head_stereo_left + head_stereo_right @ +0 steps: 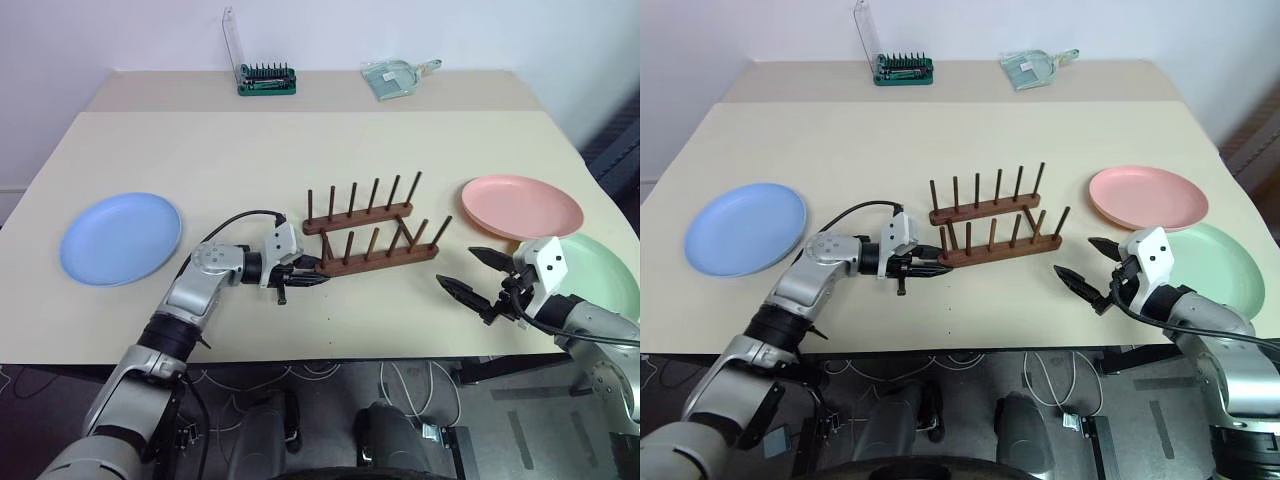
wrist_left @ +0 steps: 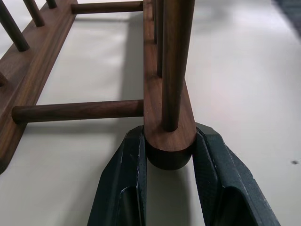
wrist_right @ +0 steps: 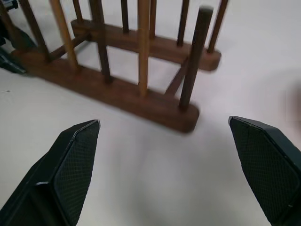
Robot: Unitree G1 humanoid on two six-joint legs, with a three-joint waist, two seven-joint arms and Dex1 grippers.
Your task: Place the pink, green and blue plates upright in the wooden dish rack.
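The wooden dish rack (image 1: 370,235) stands at the table's middle with nothing in its pegs. My left gripper (image 1: 312,279) is shut on the left end of the rack's near rail (image 2: 169,141), one finger (image 2: 127,174) on each side. To the right of the rack, my right gripper (image 1: 456,267) hovers open and holds nothing, pointing at the rack (image 3: 141,94). The blue plate (image 1: 120,238) lies flat at the far left. At the right lies the pink plate (image 1: 522,206), and just in front of it the green plate (image 1: 600,268), partly behind my right wrist.
A green case of screwdriver bits (image 1: 266,80) and a clear plastic packet (image 1: 395,78) lie at the table's back edge. The table's front edge (image 1: 330,358) runs just below both grippers. Bare tabletop spreads between the blue plate and the rack.
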